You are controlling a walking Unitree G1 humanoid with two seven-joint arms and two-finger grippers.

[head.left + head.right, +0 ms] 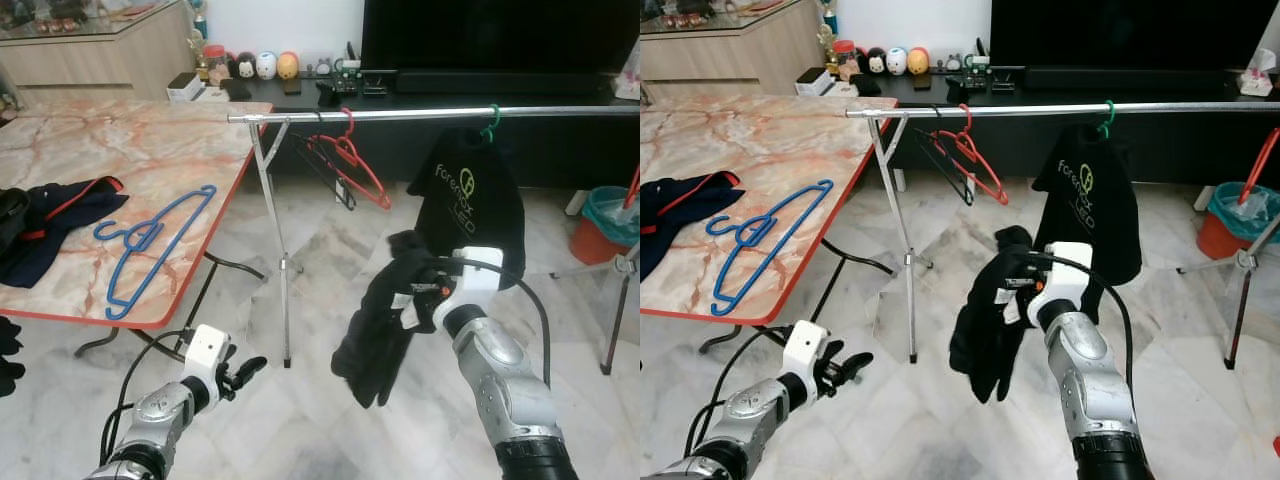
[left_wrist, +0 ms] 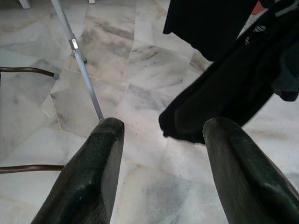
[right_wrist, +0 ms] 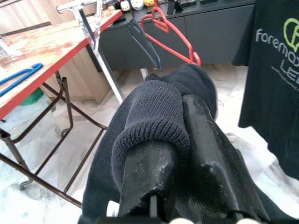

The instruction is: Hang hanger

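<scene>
1. The right gripper [image 3: 163, 154] has its jaws clamped on a dark knitted garment [image 1: 380, 320], held up in front of the clothes rail [image 1: 440, 114]. The cloth hangs limp below the grip, clear of the marble floor [image 1: 300, 430].
2. The left gripper [image 2: 161, 163] sits well above the floor with its jaws spread wide and nothing between them, probably kept free to help.
3. A blue hanger [image 1: 150, 245] lies flat on the marble-patterned table [image 1: 150, 150], beside a dark jacket with red trim [image 1: 60, 215]; it looks like the one still to be hung.
4. On the rail, a red hanger [image 1: 350, 165] hangs bare near its left end, and a black printed T-shirt [image 1: 470, 200] hangs from a green hook [image 1: 491, 122].
5. The garment is nearer the rail than the table, so getting it onto a hanger seems the step in hand.
</scene>
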